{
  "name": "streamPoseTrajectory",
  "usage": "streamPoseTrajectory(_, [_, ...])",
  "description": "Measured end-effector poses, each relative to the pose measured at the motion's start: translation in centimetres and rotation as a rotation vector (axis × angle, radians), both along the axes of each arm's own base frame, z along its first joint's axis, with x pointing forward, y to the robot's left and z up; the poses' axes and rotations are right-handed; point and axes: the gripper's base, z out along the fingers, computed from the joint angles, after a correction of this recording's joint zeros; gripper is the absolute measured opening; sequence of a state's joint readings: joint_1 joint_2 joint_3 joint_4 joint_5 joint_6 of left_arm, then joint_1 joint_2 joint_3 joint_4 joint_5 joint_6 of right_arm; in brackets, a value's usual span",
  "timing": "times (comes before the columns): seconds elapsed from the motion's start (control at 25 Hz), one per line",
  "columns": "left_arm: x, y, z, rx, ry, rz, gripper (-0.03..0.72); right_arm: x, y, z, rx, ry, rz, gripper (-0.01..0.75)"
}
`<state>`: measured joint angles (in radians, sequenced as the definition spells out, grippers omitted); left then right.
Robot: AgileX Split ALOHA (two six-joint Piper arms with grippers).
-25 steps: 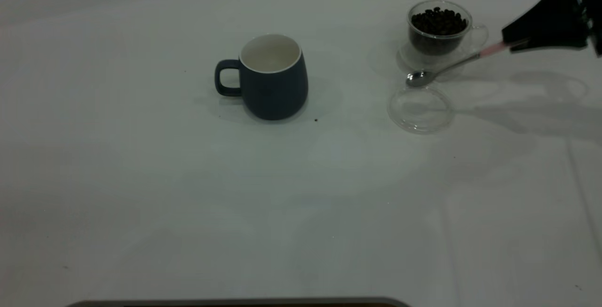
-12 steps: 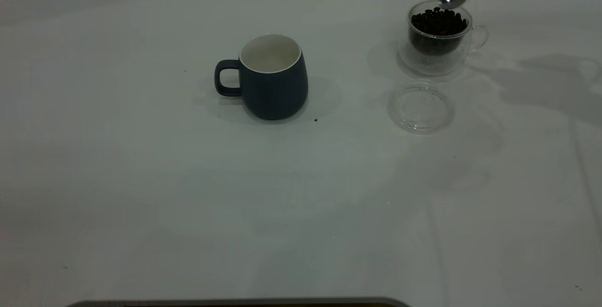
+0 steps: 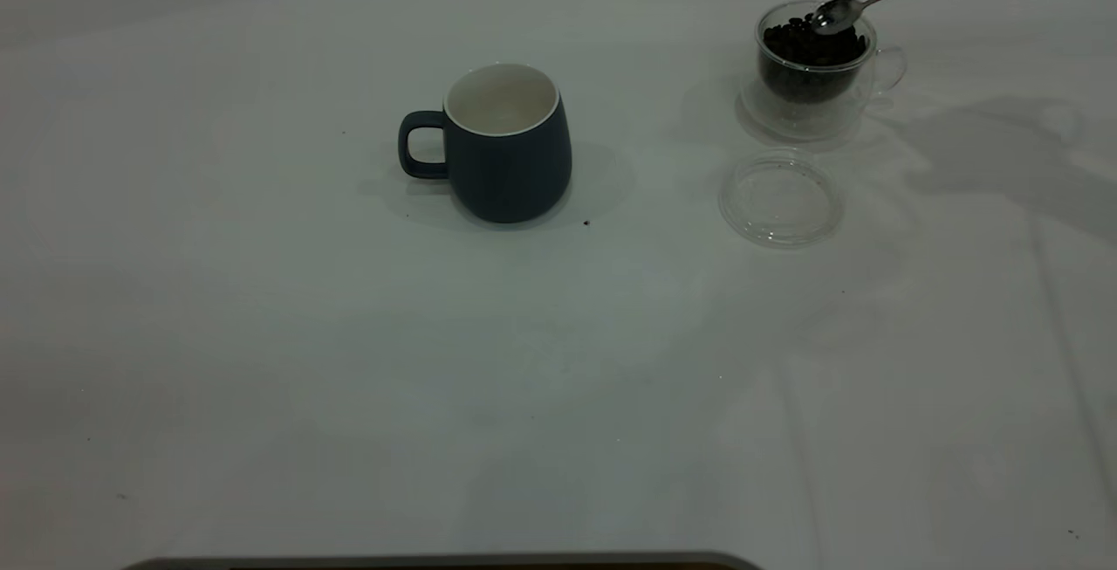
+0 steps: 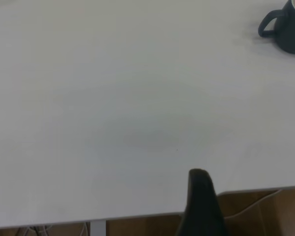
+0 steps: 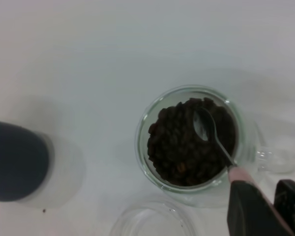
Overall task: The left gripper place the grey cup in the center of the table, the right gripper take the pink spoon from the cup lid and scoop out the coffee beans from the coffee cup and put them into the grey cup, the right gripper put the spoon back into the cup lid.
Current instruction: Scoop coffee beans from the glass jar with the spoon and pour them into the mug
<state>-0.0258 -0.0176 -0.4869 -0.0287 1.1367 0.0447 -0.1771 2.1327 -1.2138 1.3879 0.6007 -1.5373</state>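
Over the coffee cup (image 3: 816, 59): spoon (image 3: 836, 14) bowl at the beans (image 5: 187, 142).
Right tool (image 5: 265, 209) grips the pink handle; the grey cup (image 3: 506, 142) stands well apart, toward bench centre.

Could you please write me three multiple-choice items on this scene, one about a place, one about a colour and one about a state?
1. Where is the bowl of the pink spoon?
A. On the cup lid
B. At the coffee beans in the coffee cup
C. Inside the grey cup

2. What colour is the inside of the grey cup?
A. White
B. Pink
C. Black

3. What is the state of the cup lid?
A. Closed on the coffee cup
B. Lying on the table with nothing on it
C. Holding the spoon

Answers:
1 B: the right hand holds the spoon by its handle, bowl at the coffee beans in the coffee cup.
2 A: its inside and rim are white.
3 B: it lies bare on the table, in front of the coffee cup.
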Motion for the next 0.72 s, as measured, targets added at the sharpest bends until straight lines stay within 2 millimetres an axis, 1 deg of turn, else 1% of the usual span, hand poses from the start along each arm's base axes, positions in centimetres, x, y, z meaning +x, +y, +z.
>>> streamPoseTrajectory(0.12, [0.0,0.0,0.0,0.000,0.000,0.000,0.586,0.1,0.5,-0.2,-0.025,-0.003,0.004,0.114])
streamPoseTrajectory(0.36, [0.0,0.0,0.0,0.000,0.000,0.000,0.586,0.1,0.4,-1.2,-0.027,0.020,-0.008,0.114])
streamPoseTrajectory(0.64, [0.0,0.0,0.0,0.000,0.000,0.000,0.586,0.0,0.6,-2.4,0.025,0.069,-0.037,0.114])
streamPoseTrajectory(0.72, [0.0,0.0,0.0,0.000,0.000,0.000,0.586,0.0,0.6,-2.4,0.046,0.081,-0.048,0.114])
